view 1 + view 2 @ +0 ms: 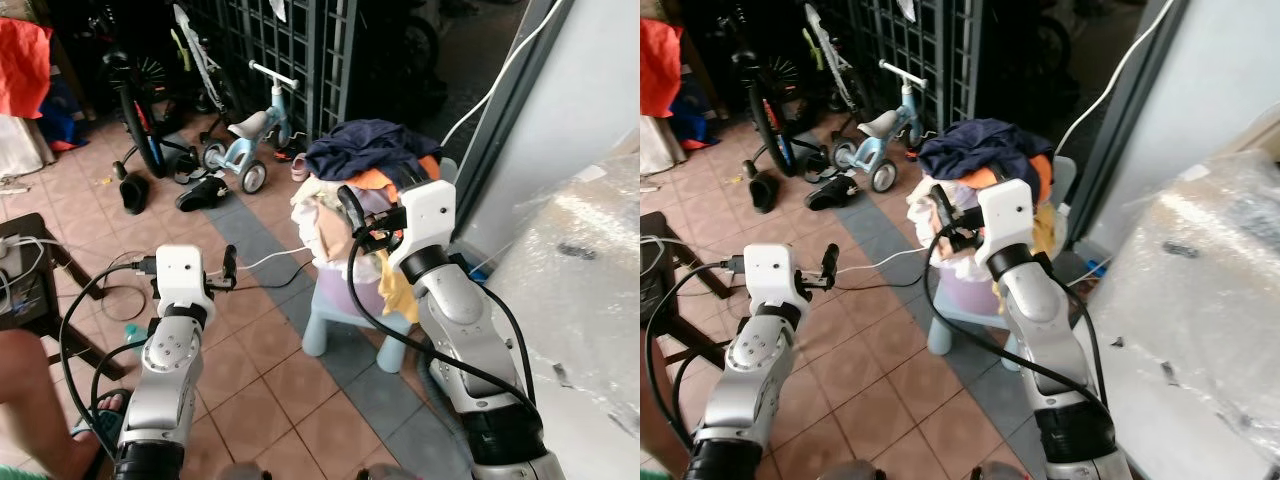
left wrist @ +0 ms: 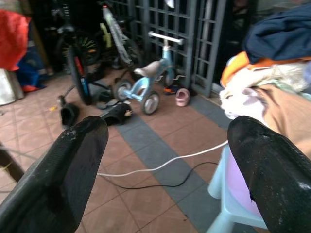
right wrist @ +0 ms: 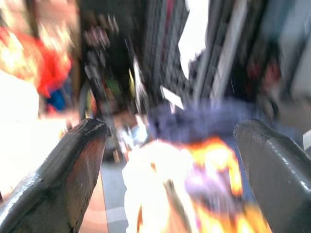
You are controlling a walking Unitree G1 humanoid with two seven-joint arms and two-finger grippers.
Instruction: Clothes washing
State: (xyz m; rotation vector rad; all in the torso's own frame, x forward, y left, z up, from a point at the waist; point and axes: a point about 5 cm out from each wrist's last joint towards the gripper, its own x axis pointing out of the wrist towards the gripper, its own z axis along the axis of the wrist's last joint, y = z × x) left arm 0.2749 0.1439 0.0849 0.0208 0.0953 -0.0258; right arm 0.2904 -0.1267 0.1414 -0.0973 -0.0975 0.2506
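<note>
In the eye views, a pile of clothes (image 1: 365,175) was seen heaped on a small blue chair (image 1: 335,325), with a dark blue garment on top. The right gripper (image 1: 352,215) was raised just before the pile, while the left gripper (image 1: 229,265) was held beside it, apart. In the left wrist view the jaws were spread and empty. In the blurred right wrist view the jaws were released too. The clothes were judged soft and light; a bunched fold on top should be pinched.
</note>
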